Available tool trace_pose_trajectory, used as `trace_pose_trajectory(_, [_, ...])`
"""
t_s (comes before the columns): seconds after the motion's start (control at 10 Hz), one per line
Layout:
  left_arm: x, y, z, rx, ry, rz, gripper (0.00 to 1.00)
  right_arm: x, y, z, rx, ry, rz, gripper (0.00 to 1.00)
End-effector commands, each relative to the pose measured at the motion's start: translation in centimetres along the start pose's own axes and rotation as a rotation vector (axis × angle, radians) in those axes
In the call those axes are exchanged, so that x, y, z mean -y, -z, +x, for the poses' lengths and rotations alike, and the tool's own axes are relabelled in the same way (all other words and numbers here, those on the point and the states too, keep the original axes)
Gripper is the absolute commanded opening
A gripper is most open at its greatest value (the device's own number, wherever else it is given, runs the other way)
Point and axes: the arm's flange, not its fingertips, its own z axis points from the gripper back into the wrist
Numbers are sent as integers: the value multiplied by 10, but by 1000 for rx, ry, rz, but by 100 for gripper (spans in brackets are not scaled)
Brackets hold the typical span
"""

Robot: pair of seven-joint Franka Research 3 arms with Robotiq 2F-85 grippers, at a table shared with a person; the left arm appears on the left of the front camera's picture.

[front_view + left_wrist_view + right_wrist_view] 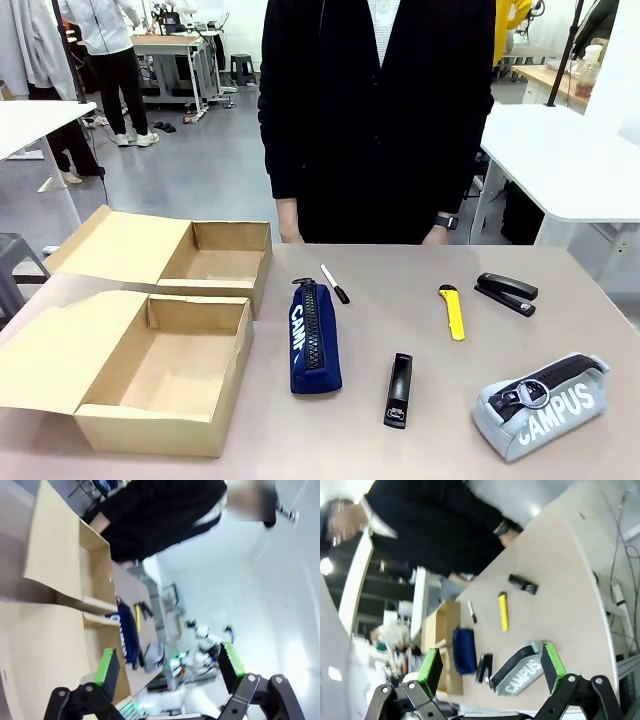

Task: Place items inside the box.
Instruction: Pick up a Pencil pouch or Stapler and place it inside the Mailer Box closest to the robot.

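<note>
Across the surface [390,312] lie 2 open boxes [160,425] [262,270], navy case [315,340], marker [334,283], black bar [399,390], yellow knife [453,312], stapler [507,293], grey case [540,405]; left jaws and right jaws stand apart, empty.

Front cam: person [380,120] at 12 o'clock is cut off above the chest. We see the hands [436,237] only partly, behind the surface [395,300] far edge. Flap of the near box [160,432] runs off at 9 o'clock. The navy case [315,340] reads just "CAMP"; rest curls out of sight. L wrist cam is blurred, lettering unreadable. R wrist cam: marker [472,612] too small for detail. Both left tool [168,662] and right tool [491,662] are clipped at 6 o'clock.
</note>
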Motion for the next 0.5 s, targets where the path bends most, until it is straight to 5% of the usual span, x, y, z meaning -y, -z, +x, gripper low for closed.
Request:
trace_pose_trajectory(0.0, [-12,44,-45,145,-75,-57,100,11,61,-47,123,70,-139,100])
trace_pose_trajectory(0.1, [0,0,0,0,0,0,100,0,0,0,0,0,0,100])
trace_pose_trajectory(0.4, [0,0,0,0,0,0,100,0,0,0,0,0,0,100])
